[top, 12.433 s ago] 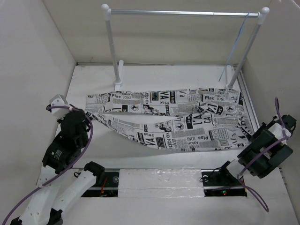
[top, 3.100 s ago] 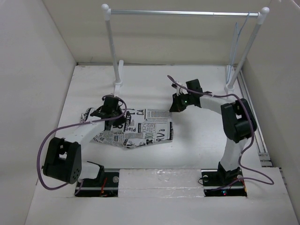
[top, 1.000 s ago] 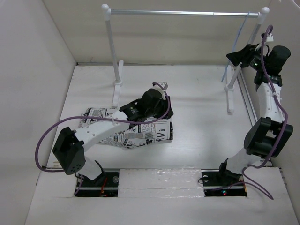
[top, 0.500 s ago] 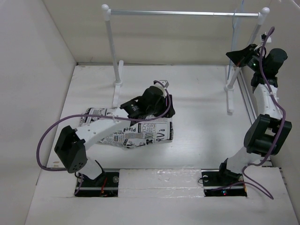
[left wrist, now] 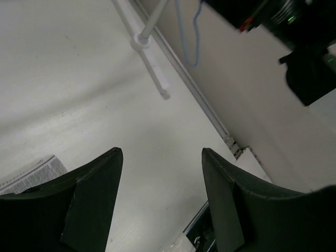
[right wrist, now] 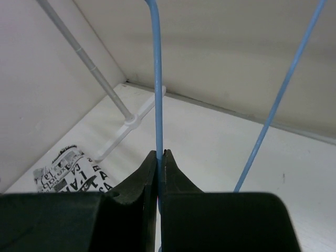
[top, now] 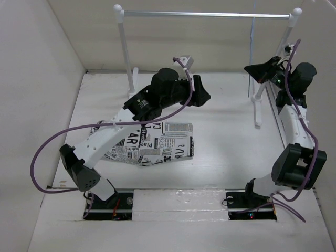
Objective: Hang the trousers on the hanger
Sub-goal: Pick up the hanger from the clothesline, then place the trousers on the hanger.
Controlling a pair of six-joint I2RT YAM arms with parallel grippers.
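The trousers, white with black newsprint, lie folded in a pile on the table at centre left; a corner shows in the left wrist view and the right wrist view. The hanger, thin pale blue wire, is held up off the rack's rail near its right end. My right gripper is shut on one of its wires, pinched between the fingertips; a second wire slants beside it. My left gripper hovers open and empty above the table behind the trousers, pointing towards the hanger.
The white-posted rack spans the back with its silver rail, left post and right post. White walls close in on the left, back and right. The right post's foot lies ahead of my left gripper.
My left gripper rose off the trousers, swung back and right, and opened wider. My right gripper closed on the hanger wire and lifted the hanger off the rail.
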